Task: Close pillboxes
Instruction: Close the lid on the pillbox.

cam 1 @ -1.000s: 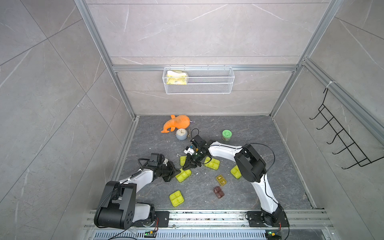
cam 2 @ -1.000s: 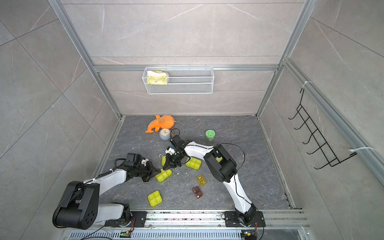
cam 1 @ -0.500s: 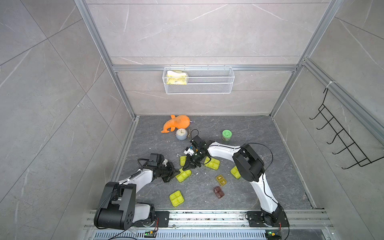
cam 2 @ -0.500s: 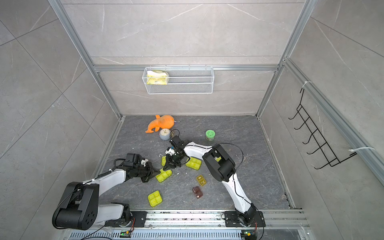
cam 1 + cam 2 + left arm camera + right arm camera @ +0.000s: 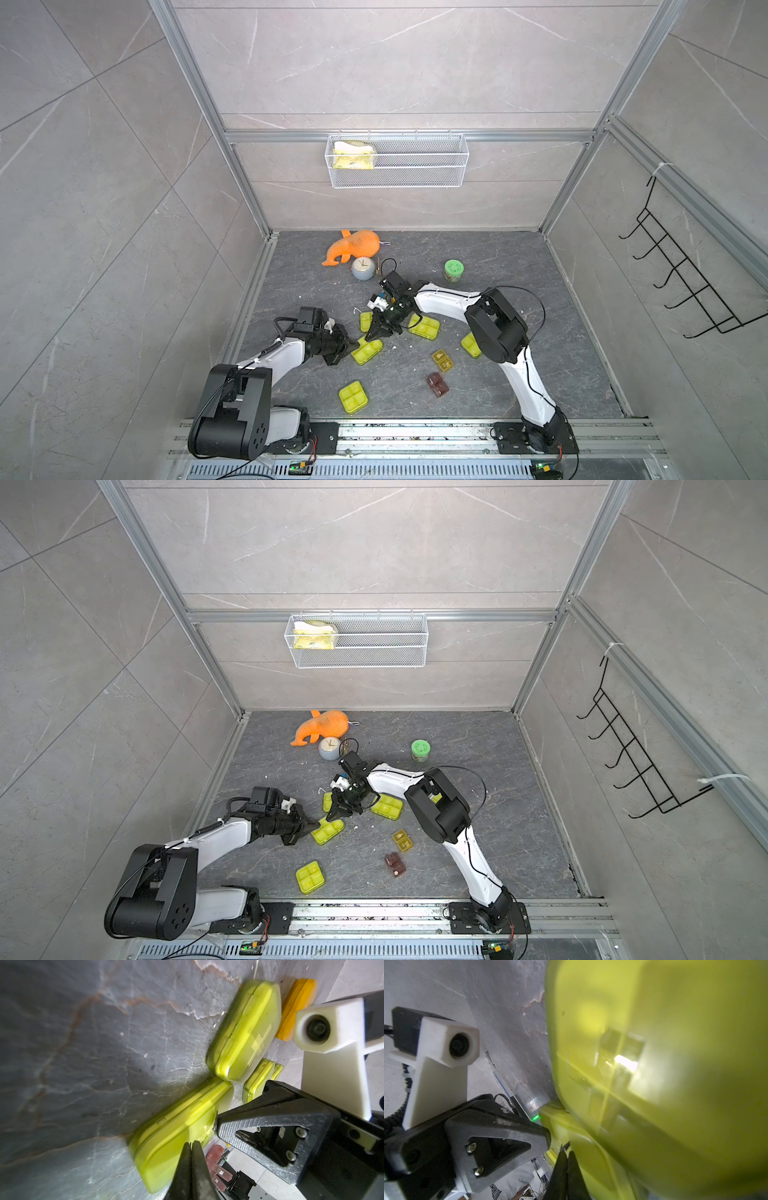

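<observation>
Several yellow-green pillboxes lie on the dark floor. Both grippers meet at one pillbox [image 5: 366, 351] [image 5: 328, 831] [image 5: 178, 1126], whose lid looks down in the left wrist view. My left gripper [image 5: 353, 345] [image 5: 313, 827] [image 5: 191, 1144] is shut, its tip against that box's left end. My right gripper [image 5: 376, 332] [image 5: 332, 816] [image 5: 566, 1153] is shut too, tip on the same box's lid from behind. Another, nearer box fills much of the right wrist view. Other pillboxes: a six-cell one [image 5: 424, 326], a four-cell one [image 5: 353, 397], an amber one [image 5: 442, 360] and a small one [image 5: 365, 321].
A dark red box [image 5: 437, 384] lies by the amber one. A green-lidded jar [image 5: 453, 270], a small clock [image 5: 363, 268] and an orange toy [image 5: 353, 247] stand at the back. Another yellow-green box [image 5: 471, 345] is half hidden under the right arm. A wire basket [image 5: 397, 160] hangs on the wall.
Almost nothing has moved. Both grippers stay shut at the same pillbox; the right arm's elbow has edged slightly left.
</observation>
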